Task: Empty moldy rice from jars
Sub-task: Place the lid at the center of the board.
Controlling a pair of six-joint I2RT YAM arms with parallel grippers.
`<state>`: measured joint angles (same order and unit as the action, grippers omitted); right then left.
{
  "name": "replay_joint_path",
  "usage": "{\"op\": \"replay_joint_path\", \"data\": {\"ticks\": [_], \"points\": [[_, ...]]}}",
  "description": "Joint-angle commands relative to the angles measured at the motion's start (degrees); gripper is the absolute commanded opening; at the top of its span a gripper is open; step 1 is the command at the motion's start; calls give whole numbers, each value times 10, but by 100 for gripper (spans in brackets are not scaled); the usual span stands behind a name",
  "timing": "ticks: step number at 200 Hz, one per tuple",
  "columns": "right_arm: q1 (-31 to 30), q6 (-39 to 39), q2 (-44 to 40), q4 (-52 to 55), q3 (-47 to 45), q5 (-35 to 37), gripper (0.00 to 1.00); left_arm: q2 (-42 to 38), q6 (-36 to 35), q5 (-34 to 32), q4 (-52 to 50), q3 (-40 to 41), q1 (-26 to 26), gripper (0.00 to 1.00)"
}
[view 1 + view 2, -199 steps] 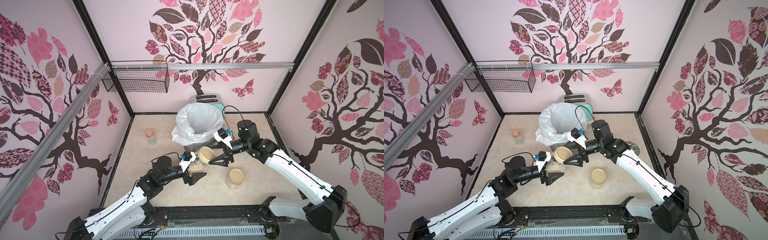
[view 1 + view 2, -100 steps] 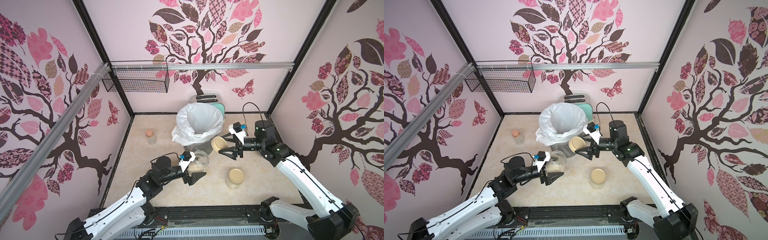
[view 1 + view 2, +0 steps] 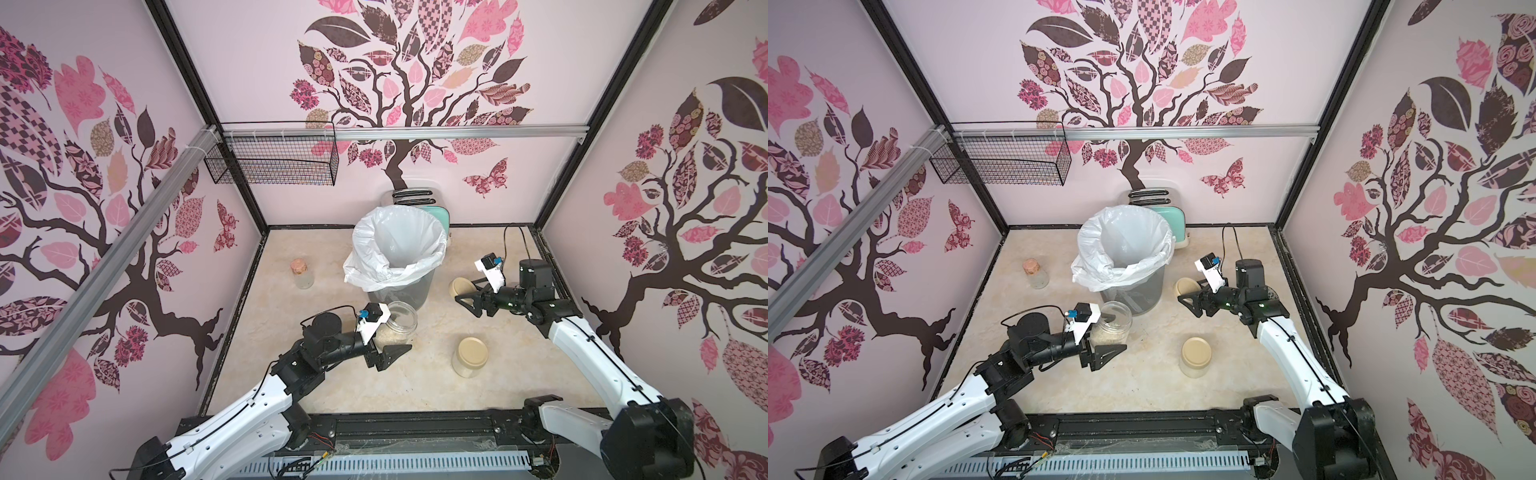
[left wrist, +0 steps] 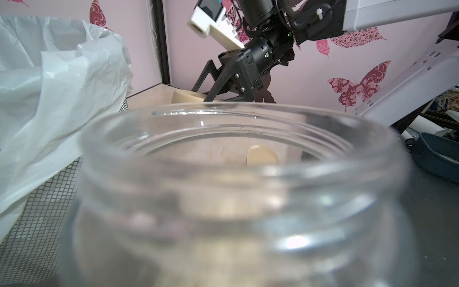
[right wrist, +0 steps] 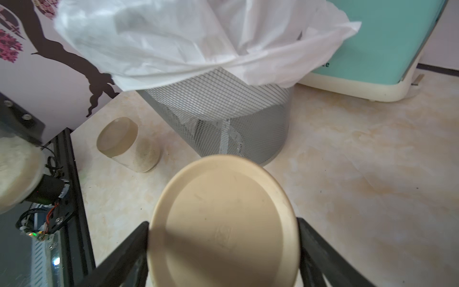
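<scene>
Enclosure: pink walls [image 3: 249, 83] with tree decals around a beige marbled tabletop [image 3: 415, 386]. A mesh bin [image 3: 405, 291] lined with a white bag [image 3: 395, 245] stands at rear centre, with a teal toaster [image 3: 443, 216] just behind it. The left gripper [image 3: 394, 337] is clamped on the open jar [image 3: 402, 318], which it holds upright above the table in front of the bin. Pale rice [image 3: 1109, 334] fills the jar's lower part. The right gripper [image 3: 465, 293], on the right arm's side of the bin, is clamped on the beige lid [image 5: 218, 198], which it holds tilted. A closed jar [image 3: 469, 357] containing rice stands nearer the front, between the arms. A corked flask [image 3: 302, 274] stands well apart, on the left arm's side.
</scene>
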<state>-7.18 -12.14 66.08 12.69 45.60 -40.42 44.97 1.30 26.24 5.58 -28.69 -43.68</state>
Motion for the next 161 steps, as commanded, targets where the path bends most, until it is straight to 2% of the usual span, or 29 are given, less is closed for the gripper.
{"op": "replay_joint_path", "data": {"ticks": [1, 62, 126, 161], "points": [[9, 6, 38, -39, -8, 51, 64, -14, -6, 11, 43, -26, 3, 49], [20, -5, 175, -79, 9, 163, 63, -21, -11, 12, 41, -31, 5, 49], [23, -5, 267, -132, 13, 240, 64, -20, -10, 15, 41, -34, 5, 49], [23, -1, 303, -137, 20, 247, 66, -19, -10, 16, 41, -33, 6, 49]]}}
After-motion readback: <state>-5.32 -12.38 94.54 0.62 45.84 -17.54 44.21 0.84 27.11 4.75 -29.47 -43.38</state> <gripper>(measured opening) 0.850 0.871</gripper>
